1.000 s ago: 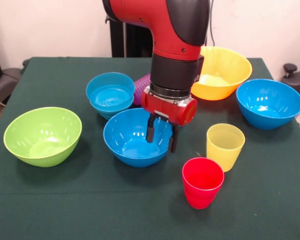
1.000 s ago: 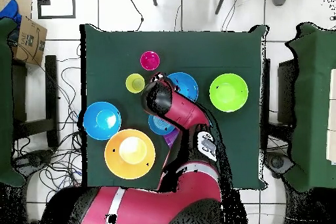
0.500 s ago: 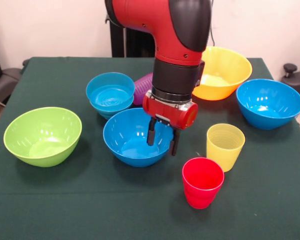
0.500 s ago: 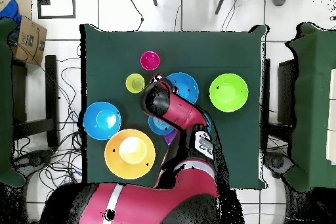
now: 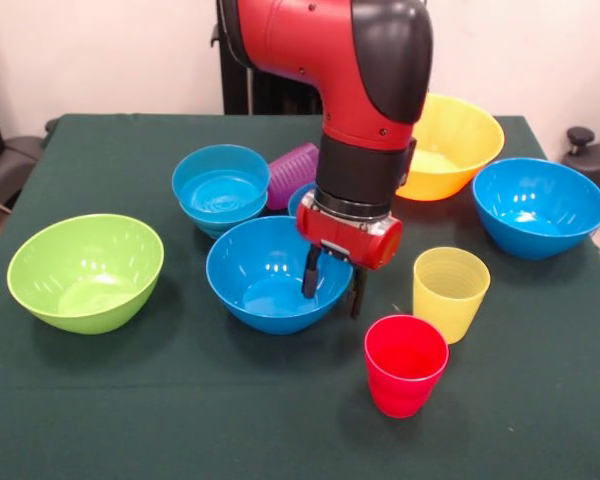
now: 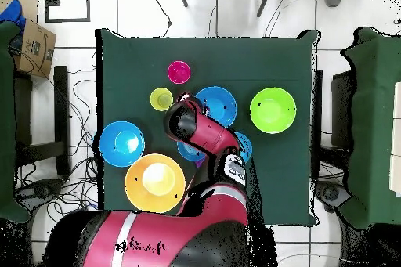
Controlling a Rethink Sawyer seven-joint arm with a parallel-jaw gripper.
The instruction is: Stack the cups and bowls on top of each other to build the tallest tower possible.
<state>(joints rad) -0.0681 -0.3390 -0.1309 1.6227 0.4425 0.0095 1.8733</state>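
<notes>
**Glossy plastic on matt cloth**

The bowls, green (image 5: 85,270), blue (image 5: 270,275) and yellow (image 5: 450,140), are smooth glossy plastic. The yellow cup (image 5: 450,292) looks ribbed and slightly translucent; the red cup (image 5: 405,364) is shinier. The table (image 5: 180,410) wears matt dark green cloth. The arm (image 5: 365,70) has glossy red and black shells.

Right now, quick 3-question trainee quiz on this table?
1. True or false: the purple cup lies on its side.
2. Which bowl is the gripper at? A: green bowl; B: middle blue bowl; C: yellow bowl.
3. Which cup stands nearest the table's front edge in the front view?

Key: 1 true. 2 B; jaws open, straddling its rim. 3 the red cup, beside the yellow cup.
</notes>
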